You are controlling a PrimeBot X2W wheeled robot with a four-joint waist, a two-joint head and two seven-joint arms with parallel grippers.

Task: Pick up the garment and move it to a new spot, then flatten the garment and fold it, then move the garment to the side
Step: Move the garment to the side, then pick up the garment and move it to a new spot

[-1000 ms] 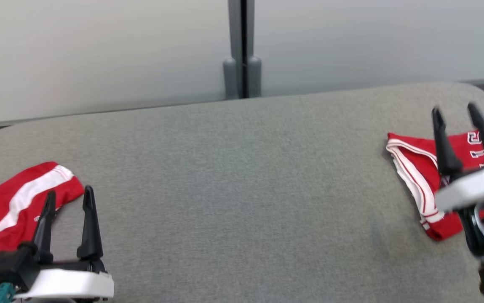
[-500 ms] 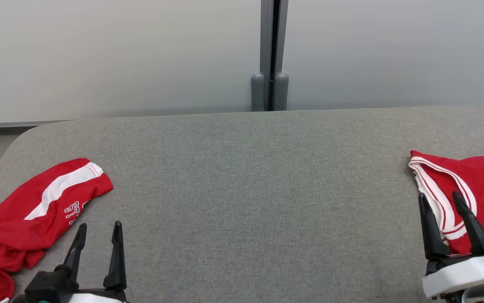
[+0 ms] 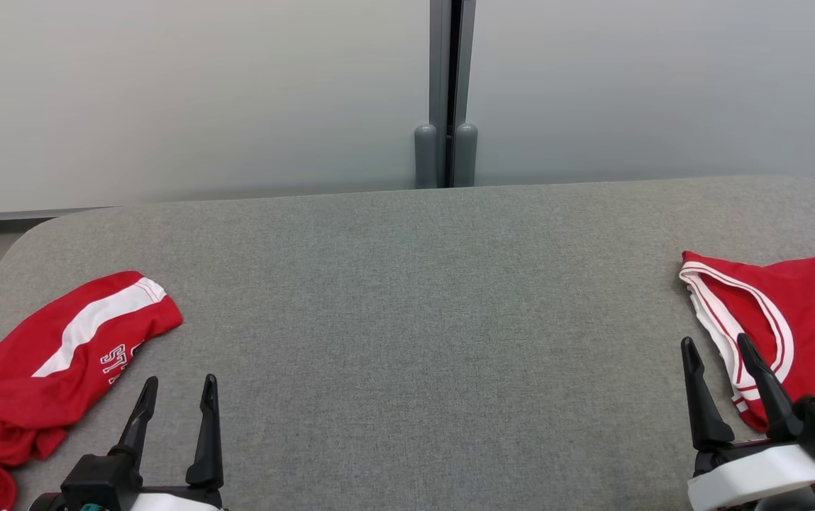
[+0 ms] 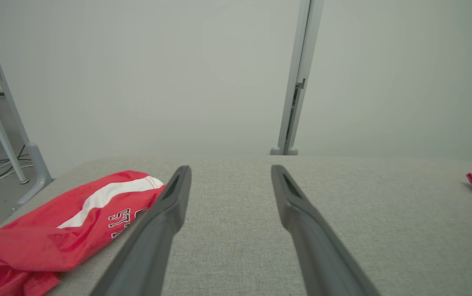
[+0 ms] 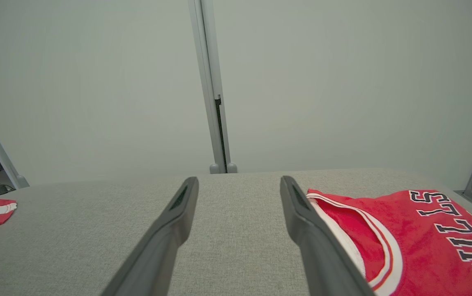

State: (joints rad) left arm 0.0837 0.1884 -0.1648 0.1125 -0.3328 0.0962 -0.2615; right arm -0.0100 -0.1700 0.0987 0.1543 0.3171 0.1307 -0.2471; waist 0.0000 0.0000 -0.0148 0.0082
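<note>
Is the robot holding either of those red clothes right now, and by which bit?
Nothing is held: the left gripper and the right gripper both stand open and empty.

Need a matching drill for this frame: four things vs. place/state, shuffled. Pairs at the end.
1 red shorts
2 red jersey
3 left gripper
4 grey post

a right end of table, lettering up
b open, empty, over bare table
c left end of table, bunched
d upright behind the far edge

Pairs: 1-c, 2-a, 3-b, 4-d

Jersey (image 3: 801, 323) partly beyond right edge
</note>
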